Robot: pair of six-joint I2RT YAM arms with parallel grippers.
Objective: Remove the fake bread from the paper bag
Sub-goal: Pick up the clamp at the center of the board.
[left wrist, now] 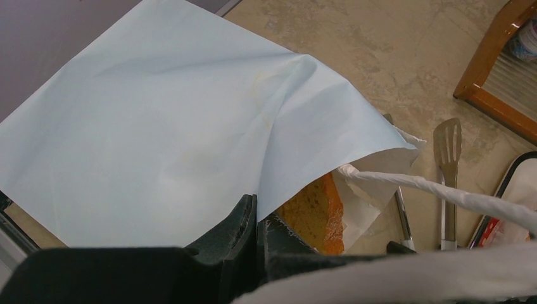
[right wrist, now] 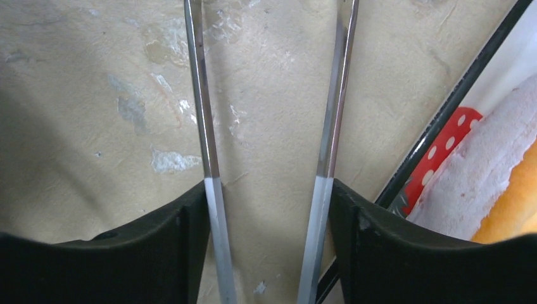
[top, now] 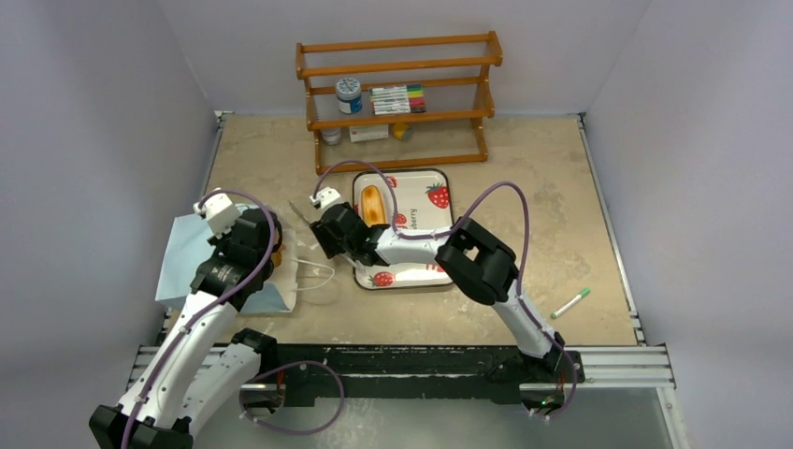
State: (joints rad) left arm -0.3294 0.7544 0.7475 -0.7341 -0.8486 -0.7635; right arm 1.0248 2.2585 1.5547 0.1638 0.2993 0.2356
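Down on paper bag point(left wrist: 158, 139), left hand point(left wrist: 256, 218)

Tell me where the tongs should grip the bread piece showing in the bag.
Take the bread piece by its exposed orange-brown end, entering through the open mouth of the paper bag, from the tongs side; the rest is hidden under paper.

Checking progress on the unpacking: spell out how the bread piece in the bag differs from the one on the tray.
The loaf lies in the open on the tray; the bag piece shows only partly under the paper bag flap that the left gripper pinches. The loaf is golden yellow; the bag piece is darker orange-brown. Shared: neither is gripped; the right gripper holds tongs.
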